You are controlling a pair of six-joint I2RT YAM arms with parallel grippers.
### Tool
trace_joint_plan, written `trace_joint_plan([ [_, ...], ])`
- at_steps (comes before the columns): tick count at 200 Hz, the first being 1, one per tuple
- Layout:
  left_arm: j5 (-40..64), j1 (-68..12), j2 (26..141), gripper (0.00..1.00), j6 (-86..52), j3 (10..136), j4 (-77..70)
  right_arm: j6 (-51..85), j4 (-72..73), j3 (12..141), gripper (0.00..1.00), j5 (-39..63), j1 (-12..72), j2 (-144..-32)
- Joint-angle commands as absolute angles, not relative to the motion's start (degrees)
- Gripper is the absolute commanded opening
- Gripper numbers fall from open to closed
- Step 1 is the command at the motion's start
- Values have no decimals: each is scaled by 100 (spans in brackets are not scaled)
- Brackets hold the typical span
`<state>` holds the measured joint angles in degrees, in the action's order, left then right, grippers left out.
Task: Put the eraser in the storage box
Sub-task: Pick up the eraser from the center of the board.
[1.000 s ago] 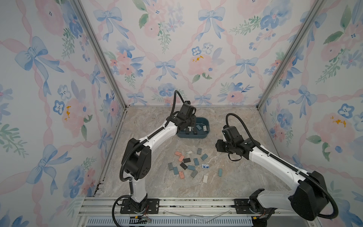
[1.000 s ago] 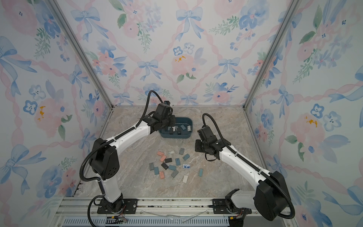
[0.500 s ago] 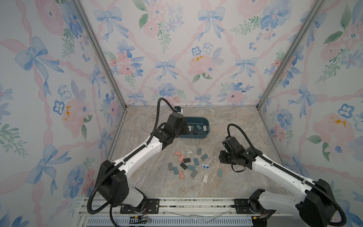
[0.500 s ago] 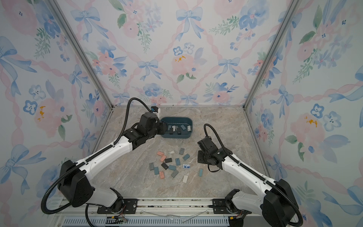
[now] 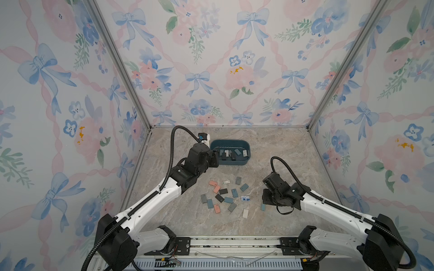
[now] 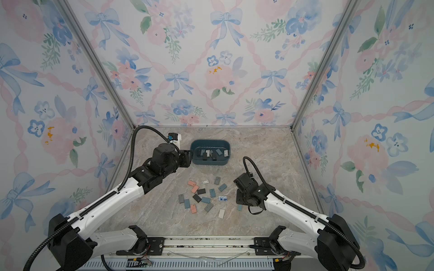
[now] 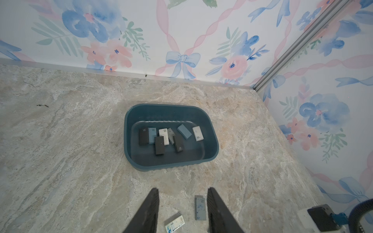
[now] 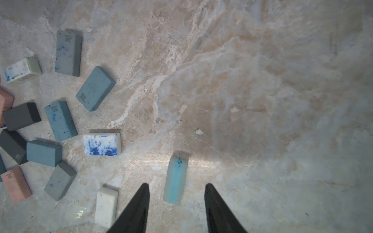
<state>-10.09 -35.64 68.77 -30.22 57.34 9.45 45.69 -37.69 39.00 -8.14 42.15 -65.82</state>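
Note:
The storage box is a dark teal tub at the back of the table, with several erasers lying inside. My left gripper hangs open and empty just short of the box's left end. Beneath it, on the table, lie a grey eraser and a white labelled one. My right gripper is low over the table and open. A light blue eraser lies flat between its fingers, touching neither.
Several loose erasers in pink, grey, teal and black are scattered mid-table. A white eraser lies just outside one right finger, and a blue-stained white one lies a little farther off. Floral walls close the back and both sides.
My left arm has drawn back from over the box toward the left. My right arm has moved toward the front and down over the light blue eraser, and its jaws have widened slightly.

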Motion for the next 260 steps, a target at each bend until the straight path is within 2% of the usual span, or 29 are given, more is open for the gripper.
trace_joint_plan([
  [1, -1068, -3586, 6761, 42, -3108, 5600, 875, 4819, -3749, 3732, 48, -766, 4332, -6671],
  [118, -1031, -3599, 6688, 40, -3230, 5401, 874, 4946, -3429, 3604, 51, -616, 4551, -7195],
  [260, -1065, -3596, 6558, 39, -3311, 5230, 886, 5006, -3279, 3523, 47, -527, 4640, -7531],
])
